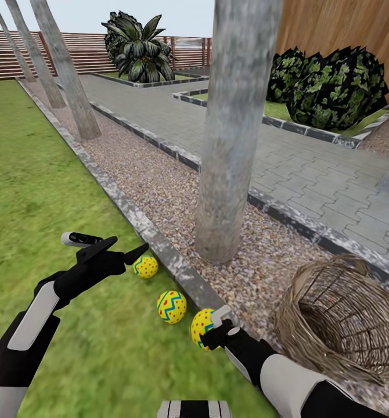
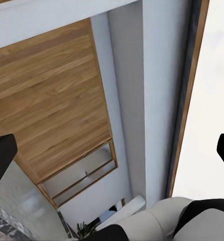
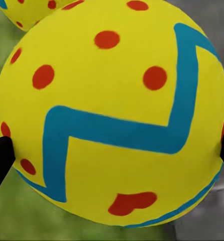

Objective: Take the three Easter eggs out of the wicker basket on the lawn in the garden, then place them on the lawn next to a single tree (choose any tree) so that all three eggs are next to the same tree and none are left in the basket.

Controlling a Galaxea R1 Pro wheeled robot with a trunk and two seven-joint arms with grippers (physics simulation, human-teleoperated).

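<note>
On the left of the head view the lawn [image 1: 38, 191] runs back toward a brown slatted fence [image 1: 78, 52], edged by a grey stone kerb [image 1: 130, 215]. The left hand [image 1: 130, 249] hangs over the grass with its fingers spread apart and nothing between them; in the left wrist view its dark fingertips [image 2: 1, 158] sit at either edge, wide apart, against a wooden outside wall and white walls. Just beside that hand, the first egg [image 1: 146, 266] lies on the grass close to the kerb. The second egg [image 1: 172, 306] lies on the grass a little nearer the robot, also near the kerb. The third egg [image 1: 202, 328] is clamped in the right hand [image 1: 215, 334], low over the lawn at the kerb's edge; the right wrist view shows that egg [image 3: 109, 113] with a dark fingertip [image 3: 1, 160] pressed at each side. Beyond the kerb, the tree [image 1: 235, 128] rises from the pebble gravel strip [image 1: 177, 191], with all three eggs near its base. Further right the wicker basket [image 1: 339, 319] lies on the gravel, tilted toward the robot, no egg visible in it. Grey paving [image 1: 310, 168] and dark shrubs [image 1: 334, 87] lie behind.
</note>
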